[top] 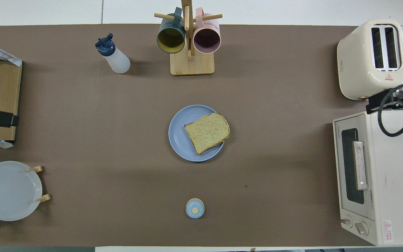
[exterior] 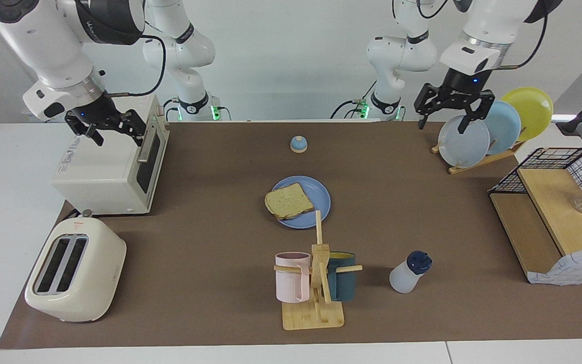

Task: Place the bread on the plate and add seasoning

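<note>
The bread (exterior: 289, 200), a tan slice of toast with a brown crust, lies on the round blue plate (exterior: 320, 194) in the middle of the mat; both also show in the overhead view, the bread (top: 207, 133) on the plate (top: 179, 140). The seasoning (exterior: 408, 273), a translucent white bottle with a navy cap, stands farther from the robots, toward the left arm's end, beside the mug tree (top: 114, 57). My left gripper (exterior: 442, 124) is open and empty, up by the wire shelf. My right gripper (exterior: 119, 138) is open and empty, up over the toaster oven.
A white toaster oven (exterior: 114, 167) and a cream toaster (exterior: 74, 278) stand at the right arm's end. A mug tree (exterior: 316, 283) with two mugs stands farther out than the plate. A small blue bell (exterior: 298, 144) sits nearer the robots. A plate rack (exterior: 493, 126) and a wire shelf (exterior: 553, 212) stand at the left arm's end.
</note>
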Action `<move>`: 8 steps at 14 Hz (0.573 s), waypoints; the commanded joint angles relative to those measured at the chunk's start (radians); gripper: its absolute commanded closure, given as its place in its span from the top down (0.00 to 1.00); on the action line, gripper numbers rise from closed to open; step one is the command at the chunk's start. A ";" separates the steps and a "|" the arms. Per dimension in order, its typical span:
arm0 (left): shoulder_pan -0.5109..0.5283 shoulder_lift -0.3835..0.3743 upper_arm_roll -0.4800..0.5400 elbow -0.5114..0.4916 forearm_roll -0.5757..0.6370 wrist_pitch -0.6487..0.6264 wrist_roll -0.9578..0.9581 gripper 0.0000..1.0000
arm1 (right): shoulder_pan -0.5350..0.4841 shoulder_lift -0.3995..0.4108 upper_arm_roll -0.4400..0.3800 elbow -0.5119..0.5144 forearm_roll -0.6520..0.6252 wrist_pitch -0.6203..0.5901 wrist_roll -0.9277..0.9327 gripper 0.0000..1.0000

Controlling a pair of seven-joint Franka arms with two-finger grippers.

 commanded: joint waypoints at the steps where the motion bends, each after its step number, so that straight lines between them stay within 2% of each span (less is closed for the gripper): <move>1: 0.016 -0.043 -0.016 -0.049 0.000 -0.019 0.003 1.00 | -0.008 -0.025 0.005 -0.030 -0.010 0.009 -0.022 1.00; 8: 0.016 -0.044 -0.019 -0.032 0.010 0.026 -0.020 1.00 | -0.008 -0.025 0.005 -0.028 -0.010 0.009 -0.022 1.00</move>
